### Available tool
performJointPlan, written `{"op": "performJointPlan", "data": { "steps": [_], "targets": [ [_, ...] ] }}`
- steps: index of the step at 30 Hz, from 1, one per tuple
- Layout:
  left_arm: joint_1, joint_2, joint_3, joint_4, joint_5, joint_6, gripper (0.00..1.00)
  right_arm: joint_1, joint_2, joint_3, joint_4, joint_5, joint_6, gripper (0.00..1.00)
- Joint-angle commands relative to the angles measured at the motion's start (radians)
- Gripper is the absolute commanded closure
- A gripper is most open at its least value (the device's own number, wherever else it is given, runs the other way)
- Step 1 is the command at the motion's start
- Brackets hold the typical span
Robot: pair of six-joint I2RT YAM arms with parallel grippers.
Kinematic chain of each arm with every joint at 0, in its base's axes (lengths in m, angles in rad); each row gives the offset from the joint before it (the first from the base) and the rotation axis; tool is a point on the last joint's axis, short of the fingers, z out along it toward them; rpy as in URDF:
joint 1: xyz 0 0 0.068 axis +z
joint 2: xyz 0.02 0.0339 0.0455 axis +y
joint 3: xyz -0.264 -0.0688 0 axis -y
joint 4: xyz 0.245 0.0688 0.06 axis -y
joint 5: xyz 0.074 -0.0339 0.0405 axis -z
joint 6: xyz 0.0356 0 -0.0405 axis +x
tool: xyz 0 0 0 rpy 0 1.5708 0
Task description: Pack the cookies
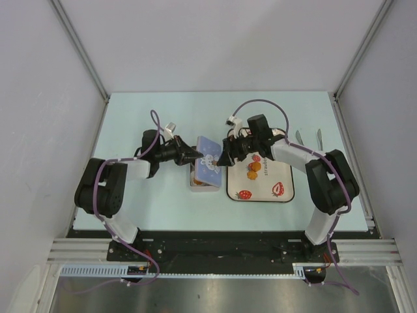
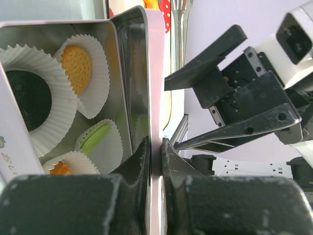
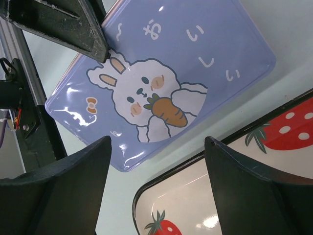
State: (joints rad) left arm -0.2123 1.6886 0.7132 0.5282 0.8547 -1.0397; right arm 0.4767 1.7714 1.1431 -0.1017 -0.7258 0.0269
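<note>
A small tin (image 2: 128,73) holds four white paper cups with cookies: a black one (image 2: 22,98), an orange one (image 2: 77,62), a green one (image 2: 93,137) and another orange one (image 2: 61,169). My left gripper (image 2: 155,145) is shut on the edge of the tin's lid (image 2: 156,58) and holds it tilted partly over the tin (image 1: 203,184). The lid (image 3: 161,73) is purple-blue with a rabbit and carrot. My right gripper (image 3: 159,161) is open and empty, just right of the lid (image 1: 210,163) and above the tray's corner. In the top view my left gripper (image 1: 195,156) and right gripper (image 1: 223,158) face each other.
A white tray (image 1: 280,176) with printed strawberries lies right of the tin, with small orange pieces (image 1: 254,168) near its middle. Its black rim (image 3: 146,196) shows under my right gripper. Two metal utensils (image 1: 309,138) lie at the far right.
</note>
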Motion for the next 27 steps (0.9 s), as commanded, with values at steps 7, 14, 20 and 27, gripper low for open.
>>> {"op": "performJointPlan", "data": {
  "steps": [7, 14, 20, 27],
  "targets": [
    [-0.001, -0.046, -0.017, -0.016, -0.049, 0.075, 1.00, 0.016, 0.048, 0.003, 0.059, -0.038, 0.013, 0.19],
    [0.005, -0.053, -0.023, -0.037, -0.060, 0.093, 1.00, 0.019, 0.088, 0.003, 0.071, -0.049, 0.008, 0.19],
    [0.010, -0.056, -0.024, -0.050, -0.065, 0.101, 1.00, 0.020, 0.111, 0.003, 0.092, -0.069, 0.019, 0.19],
    [0.014, -0.055, -0.026, -0.060, -0.074, 0.110, 1.00, 0.025, 0.128, 0.003, 0.140, -0.109, 0.033, 0.19]
  ]
}}
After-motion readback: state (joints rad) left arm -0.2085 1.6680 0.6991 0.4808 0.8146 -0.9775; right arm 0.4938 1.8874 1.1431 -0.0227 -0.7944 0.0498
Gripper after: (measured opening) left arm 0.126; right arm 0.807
